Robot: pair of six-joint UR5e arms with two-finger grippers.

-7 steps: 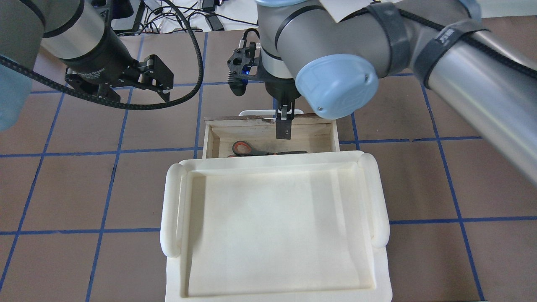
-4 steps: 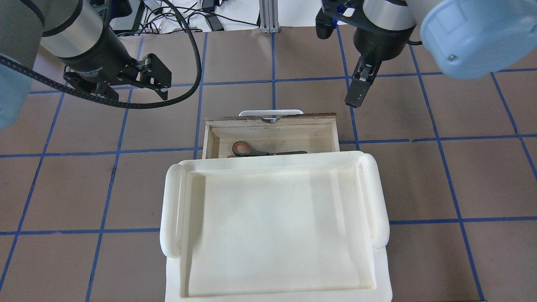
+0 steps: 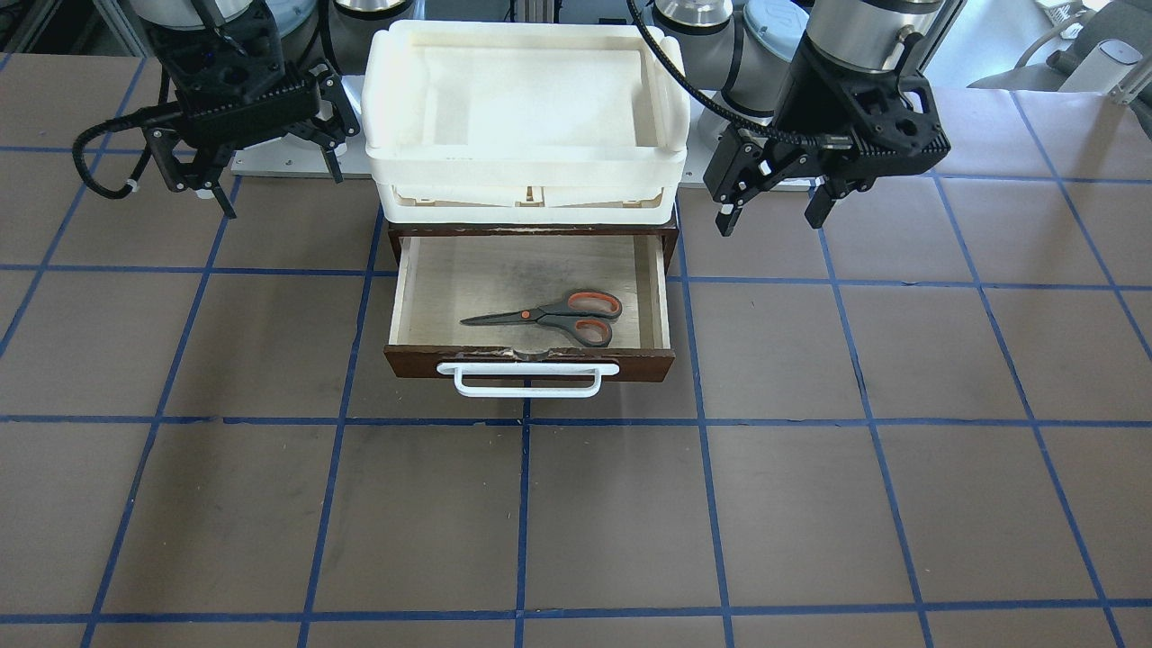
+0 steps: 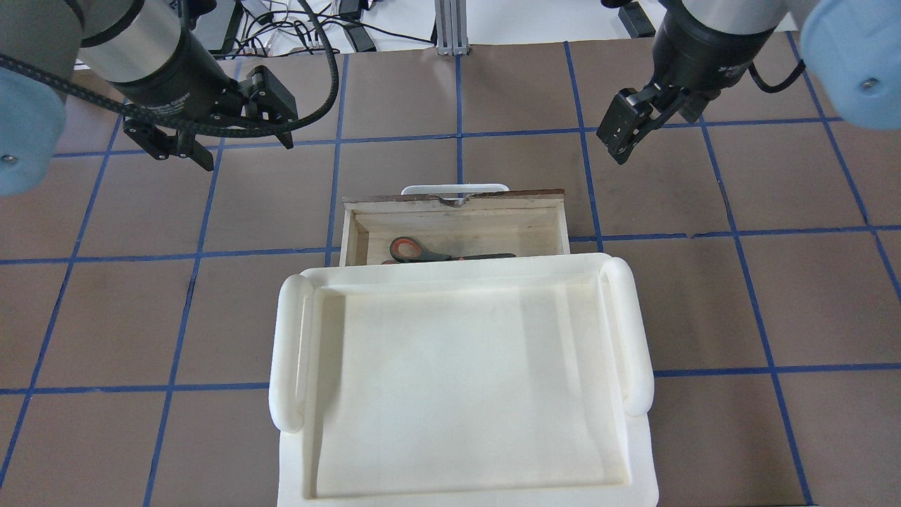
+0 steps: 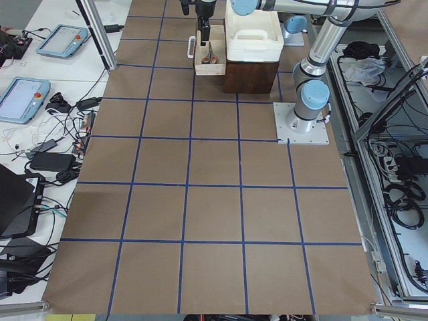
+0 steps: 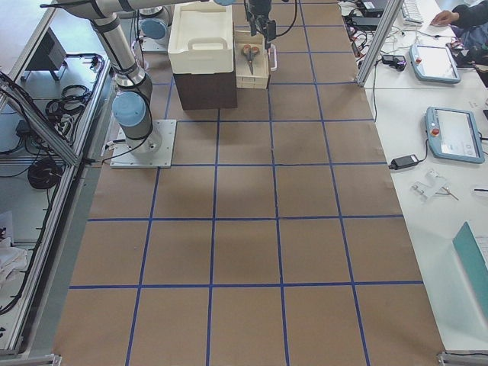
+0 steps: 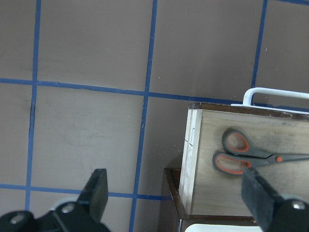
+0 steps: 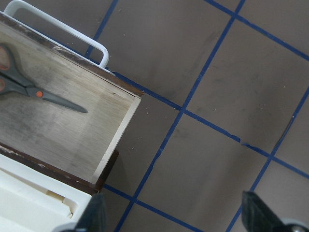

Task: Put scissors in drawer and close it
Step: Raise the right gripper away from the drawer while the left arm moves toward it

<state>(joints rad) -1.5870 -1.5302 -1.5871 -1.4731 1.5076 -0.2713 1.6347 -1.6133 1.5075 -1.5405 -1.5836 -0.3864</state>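
Both tools idle. left gripper (image 3: pixel 772 214): fingers spread wide, nothing between them. right gripper (image 3: pixel 279 191): same, holding nothing. It is angled in the overhead view, and the gap reads there as well as from its wrist camera and the front view.

The drawer (image 3: pixel 468 279) stands pulled out, between the two grippers and lower than both, touching neither. The scissors (image 3: pixel 549 316) lie flat on its floor near the front wall. Their loops are at the end nearer the left gripper, with the blade tips toward the right gripper.

Drawer: dark brown wood outside, scuffed pale plywood inside, chipped top edge on the front. The white bar handle (image 3: pixel 526 391) is a rounded plastic U.

The white tray (image 3: pixel 526 166) sits on the brown cabinet (image 5: pixel 251 75), inboard of both grippers. It is smooth moulded plastic with rounded side grips.

The table (image 3: pixel 576 504) is matte brown with a blue tape grid.

In the overhead view the tray rim hides the drawer's rear and one scissor loop. Wrist views cut off the finger bases. Side views show the grippers only small.
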